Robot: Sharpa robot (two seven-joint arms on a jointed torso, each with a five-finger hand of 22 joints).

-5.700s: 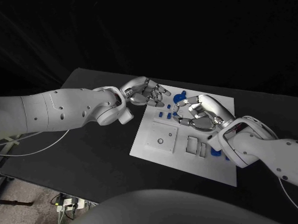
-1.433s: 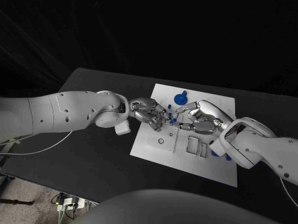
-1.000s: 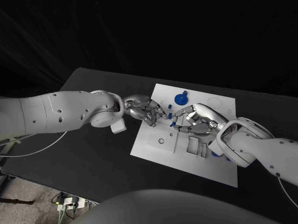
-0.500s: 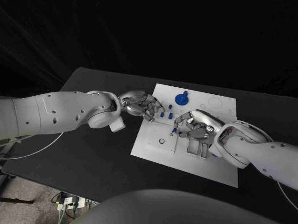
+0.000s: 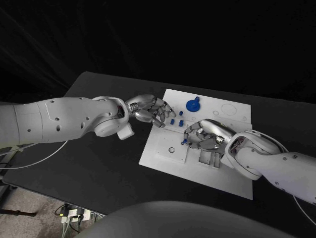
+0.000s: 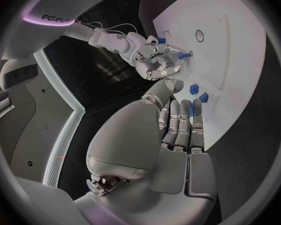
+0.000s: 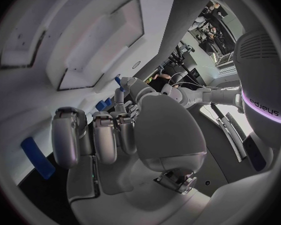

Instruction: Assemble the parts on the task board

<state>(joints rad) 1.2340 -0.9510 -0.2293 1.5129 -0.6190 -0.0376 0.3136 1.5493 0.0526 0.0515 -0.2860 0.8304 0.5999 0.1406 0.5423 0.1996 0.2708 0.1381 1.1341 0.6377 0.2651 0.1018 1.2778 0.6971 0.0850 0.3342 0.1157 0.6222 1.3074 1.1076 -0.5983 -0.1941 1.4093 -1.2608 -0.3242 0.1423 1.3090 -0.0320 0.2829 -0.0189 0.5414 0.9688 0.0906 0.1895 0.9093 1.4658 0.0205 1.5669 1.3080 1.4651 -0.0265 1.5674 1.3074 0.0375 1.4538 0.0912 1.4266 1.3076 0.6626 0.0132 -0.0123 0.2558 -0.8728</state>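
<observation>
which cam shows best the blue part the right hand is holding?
Left wrist view: the blue part sticks out sideways from the right hand, clear against the white task board. In the right wrist view only its tip rises above the fingers. The head view shows a small blue speck at the fingertips.

Two white, smooth-shelled arms are showing small dark screw holes along their casings. The left arm (image 5: pixel 58 121) is carrying a thin pale cable trailing beneath it, and the right arm (image 5: pixel 287 166) is thickening into a ringed wrist collar. The left hand (image 5: pixel 149 110) and right hand (image 5: pixel 206 135) are gleaming silver, with segmented metallic fingers (image 6: pixel 181 120). A violet-lit band is glowing beside dark lettering.
</observation>
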